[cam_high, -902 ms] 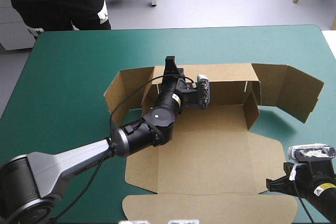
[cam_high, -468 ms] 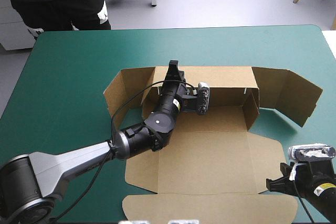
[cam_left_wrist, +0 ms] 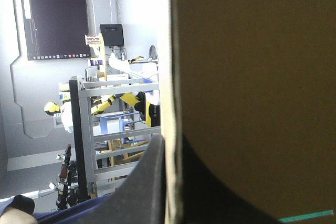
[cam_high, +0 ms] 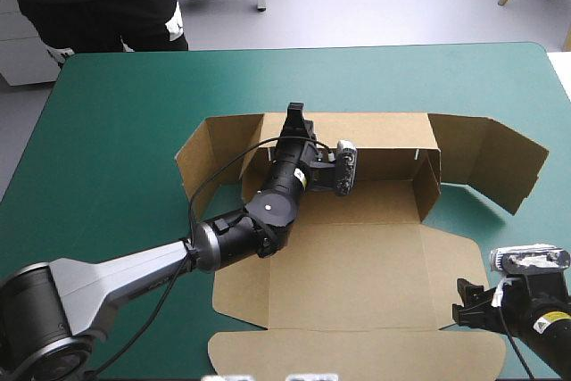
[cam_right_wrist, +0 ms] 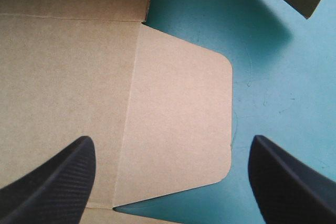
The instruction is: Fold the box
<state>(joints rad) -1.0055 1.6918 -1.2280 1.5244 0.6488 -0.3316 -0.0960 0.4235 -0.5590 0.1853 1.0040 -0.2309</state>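
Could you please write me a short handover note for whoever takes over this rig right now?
The left claw is shut on the box, pinching the top edge of its raised far wall.
The right claw is open above the rounded side flap at the box's near right, and appears clear of it.
Done: the far wall is up, with its end wings partly raised.
Left: the base, side flap and near flap lie flat on the teal-green cover; the walls need raising and tucking.
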